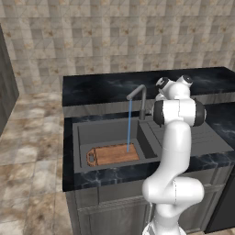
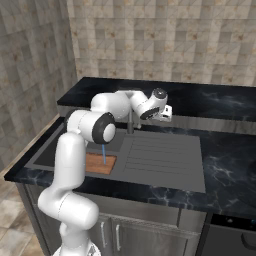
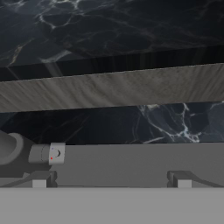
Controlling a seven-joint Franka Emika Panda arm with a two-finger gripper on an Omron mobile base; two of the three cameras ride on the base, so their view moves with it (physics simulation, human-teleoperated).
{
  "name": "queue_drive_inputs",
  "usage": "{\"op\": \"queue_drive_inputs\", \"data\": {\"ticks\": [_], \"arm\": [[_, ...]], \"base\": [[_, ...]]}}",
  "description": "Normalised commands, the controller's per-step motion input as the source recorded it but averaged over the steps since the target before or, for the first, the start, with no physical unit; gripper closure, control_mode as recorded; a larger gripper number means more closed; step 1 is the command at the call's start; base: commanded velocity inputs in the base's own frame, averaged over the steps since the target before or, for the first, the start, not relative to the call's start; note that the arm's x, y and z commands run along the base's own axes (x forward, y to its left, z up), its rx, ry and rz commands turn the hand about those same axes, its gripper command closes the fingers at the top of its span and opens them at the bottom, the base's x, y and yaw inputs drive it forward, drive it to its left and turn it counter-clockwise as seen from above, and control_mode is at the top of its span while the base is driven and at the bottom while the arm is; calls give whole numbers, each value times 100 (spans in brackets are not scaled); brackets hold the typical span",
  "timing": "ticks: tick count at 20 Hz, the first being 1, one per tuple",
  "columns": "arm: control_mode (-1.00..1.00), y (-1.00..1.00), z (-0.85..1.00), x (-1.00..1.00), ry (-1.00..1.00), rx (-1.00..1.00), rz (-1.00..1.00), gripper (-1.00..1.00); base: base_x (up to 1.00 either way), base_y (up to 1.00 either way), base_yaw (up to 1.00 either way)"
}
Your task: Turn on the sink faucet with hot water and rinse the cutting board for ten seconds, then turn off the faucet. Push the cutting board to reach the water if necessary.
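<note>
The gripper (image 3: 111,181) hangs with its fingertips (image 3: 39,183) spread wide and nothing between them, just beside the faucet's small lever (image 3: 49,153), which sits off its left tip; I judge it waits there so the tap can be shut once the rinse is done. Beyond the faucet (image 1: 140,98), away from the gripper, the water (image 1: 129,126) falls straight onto the cutting board (image 1: 113,154), which lies flat in the sink (image 1: 75,137); the board is placed so the stream reaches it.
</note>
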Motion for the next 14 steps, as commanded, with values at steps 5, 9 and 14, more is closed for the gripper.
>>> {"op": "queue_drive_inputs", "data": {"ticks": [5, 9, 14], "arm": [[-100, 0, 0, 0, 0, 0, 0, -100], [-100, 0, 0, 0, 0, 0, 0, -100], [-100, 0, 0, 0, 0, 0, 0, -100]], "base": [[0, 0, 0], [0, 0, 0], [0, 0, 0]]}}
